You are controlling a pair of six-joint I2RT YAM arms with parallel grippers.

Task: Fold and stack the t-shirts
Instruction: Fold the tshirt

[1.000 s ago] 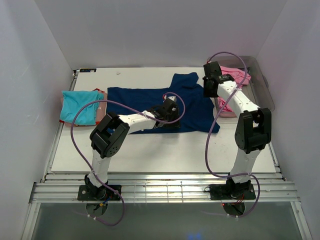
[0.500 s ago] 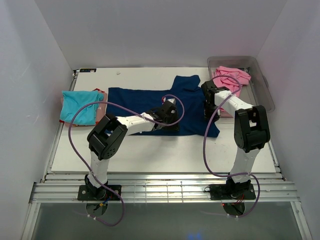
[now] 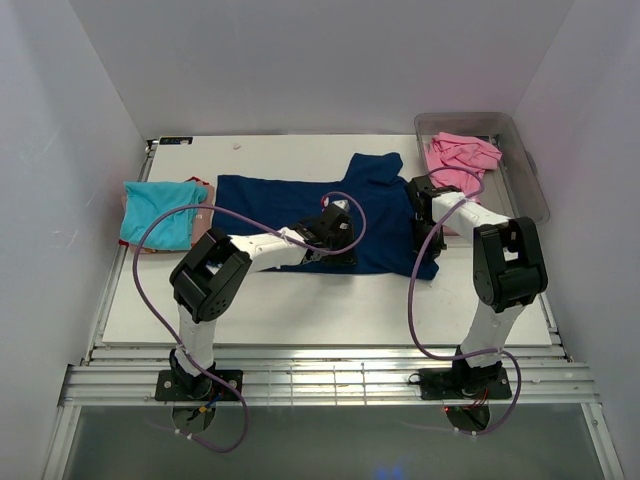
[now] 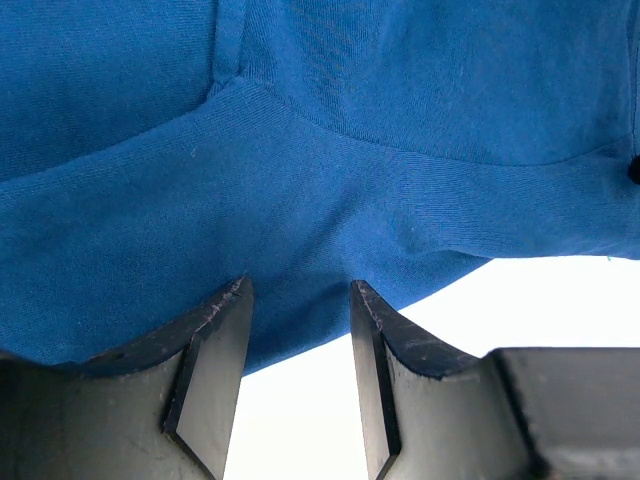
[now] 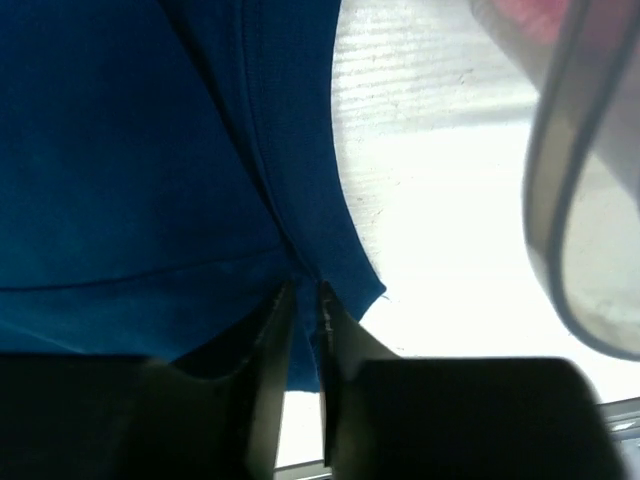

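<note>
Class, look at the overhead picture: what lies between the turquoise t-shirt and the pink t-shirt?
The navy blue t-shirt lies spread flat across that stretch, as the top external view shows.

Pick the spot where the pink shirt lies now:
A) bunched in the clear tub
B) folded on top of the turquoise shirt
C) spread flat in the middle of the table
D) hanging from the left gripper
A: the pink shirt lies crumpled inside the clear tub at the far right, while the blue shirt is the one spread out beside it.
</note>
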